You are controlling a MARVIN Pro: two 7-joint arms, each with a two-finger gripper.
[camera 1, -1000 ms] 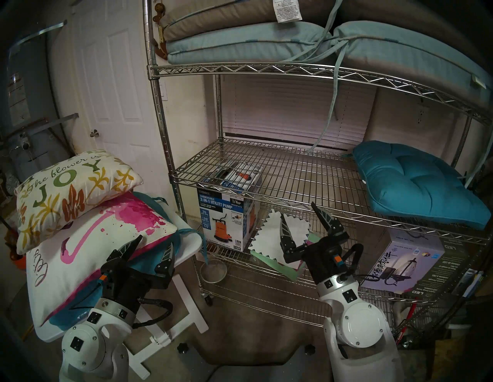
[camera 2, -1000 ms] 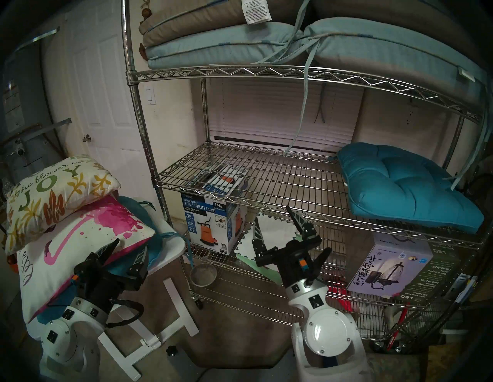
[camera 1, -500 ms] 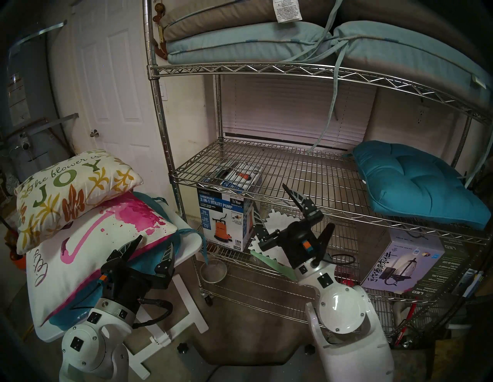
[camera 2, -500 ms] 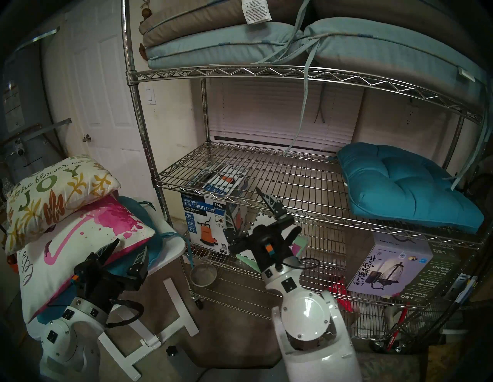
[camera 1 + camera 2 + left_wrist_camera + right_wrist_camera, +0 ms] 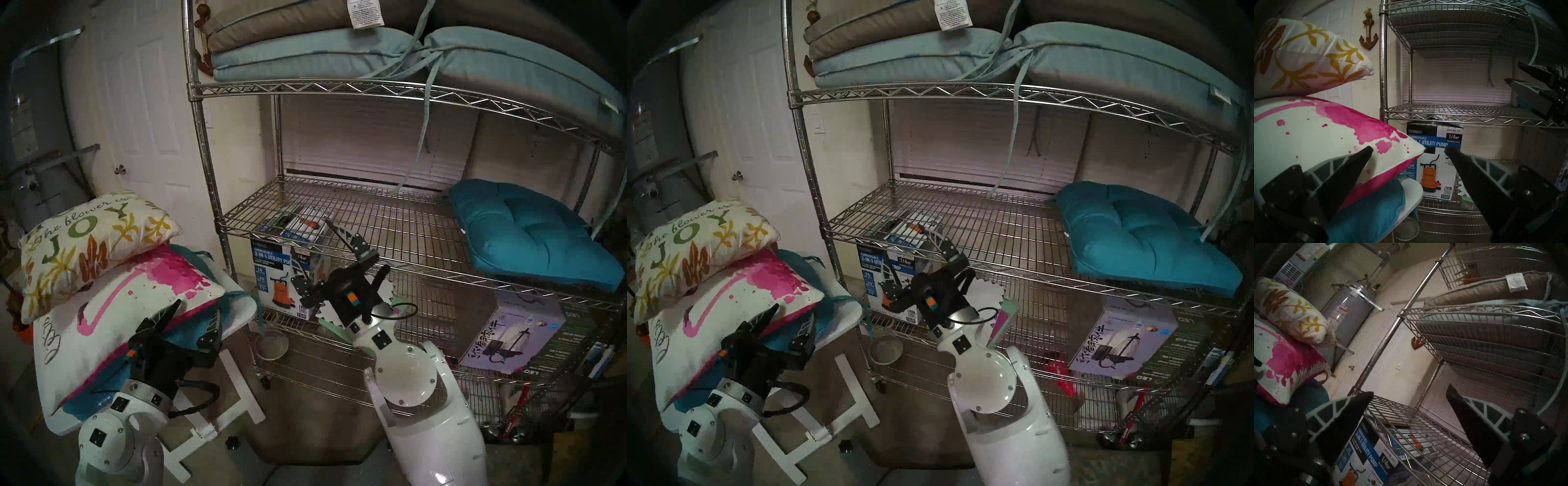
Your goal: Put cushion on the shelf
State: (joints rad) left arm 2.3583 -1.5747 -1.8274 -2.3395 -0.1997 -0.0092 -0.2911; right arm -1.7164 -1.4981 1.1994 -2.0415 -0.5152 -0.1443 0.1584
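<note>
A: Since a second ago the right gripper (image 5: 317, 253) has swung toward nine o'clock and a little up, across the front of the shelf (image 5: 339, 89); the left gripper (image 5: 195, 314) has kept its place.

B: And the jaws?

A: Both pairs stand wide open and hold nothing. The left ones sit just beside the corner of the pink-splashed cushion (image 5: 135, 302), at about ten o'clock from the robot.

B: How should it take a cushion well?

A: I think it should take the JOY cushion (image 5: 91, 244) first, because this one lies on top of the pile. Grip a stuffed edge, lift straight, then carry it to two o'clock.

B: Where is room?

A: The pile rests on the white tabletop (image 5: 237, 310). Farther back, the middle wire tier is bare on its left half; a teal cushion (image 5: 529, 230) fills the right.
</note>
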